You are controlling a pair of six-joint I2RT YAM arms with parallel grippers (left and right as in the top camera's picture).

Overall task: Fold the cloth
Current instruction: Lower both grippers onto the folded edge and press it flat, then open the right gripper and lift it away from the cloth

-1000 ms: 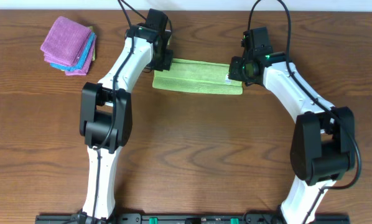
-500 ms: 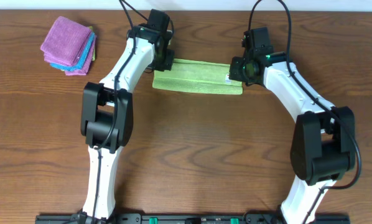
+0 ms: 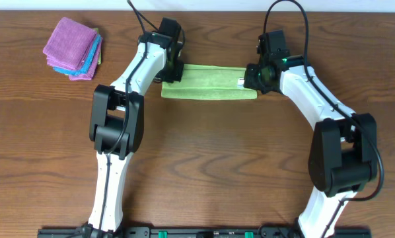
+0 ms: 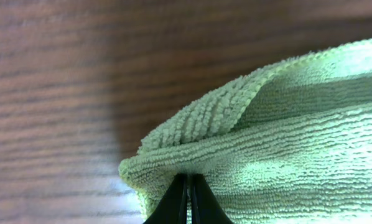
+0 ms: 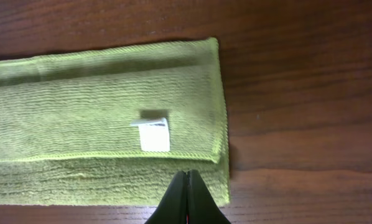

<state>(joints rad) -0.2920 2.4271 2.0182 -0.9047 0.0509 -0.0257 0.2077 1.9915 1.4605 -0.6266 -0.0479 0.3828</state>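
The light green cloth (image 3: 211, 82) lies at the back middle of the table as a long narrow folded strip. Its white tag (image 5: 155, 135) sits near the right end. My left gripper (image 3: 172, 71) is at the strip's left end. In the left wrist view it (image 4: 189, 177) is shut, tips resting on the cloth (image 4: 298, 143), and a ribbed flap lifts just beyond. My right gripper (image 3: 255, 76) is over the right end. Its jaws (image 5: 187, 174) are shut, low over the cloth's (image 5: 80, 112) lower layer and holding nothing.
A stack of folded cloths (image 3: 72, 47), purple on top with blue below, lies at the back left. The table's far edge (image 3: 211, 12) runs well behind the green strip. Both arms reach in from the front, either side of the middle.
My left gripper has moved down onto the cloth's left end, and that end has bunched a little. The right gripper has not moved.
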